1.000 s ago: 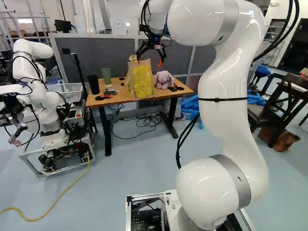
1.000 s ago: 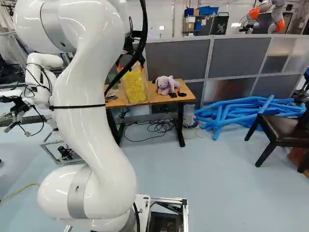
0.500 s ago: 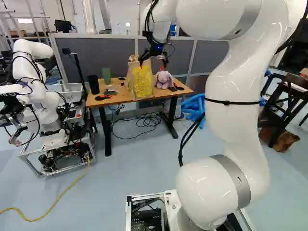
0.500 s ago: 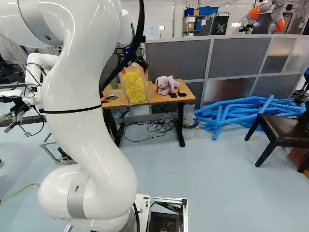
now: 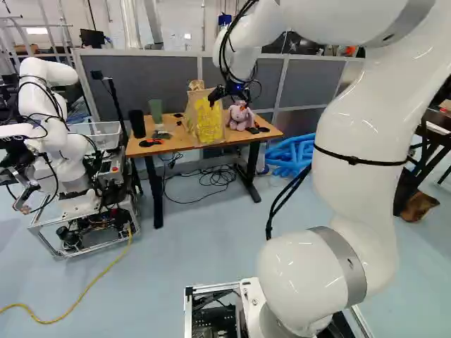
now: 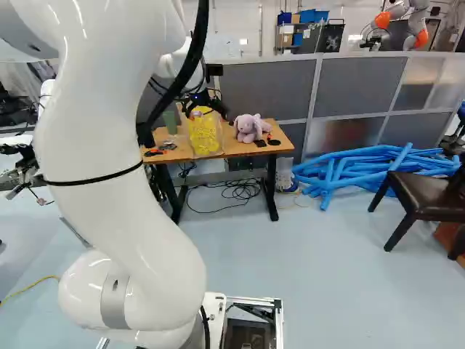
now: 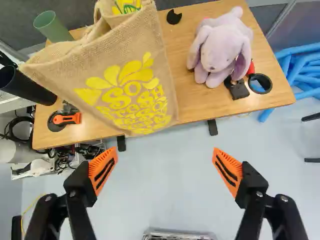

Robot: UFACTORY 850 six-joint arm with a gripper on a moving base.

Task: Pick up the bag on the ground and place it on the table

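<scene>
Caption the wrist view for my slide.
Open tool near a table holding a burlap bag and plush bunny.

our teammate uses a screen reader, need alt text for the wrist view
A burlap tote bag with yellow print stands on a wooden table, ahead of the open black gripper, which holds nothing. A lavender plush rabbit sits on one side of the bag; a green cup and a black cup stand on the other.
</scene>
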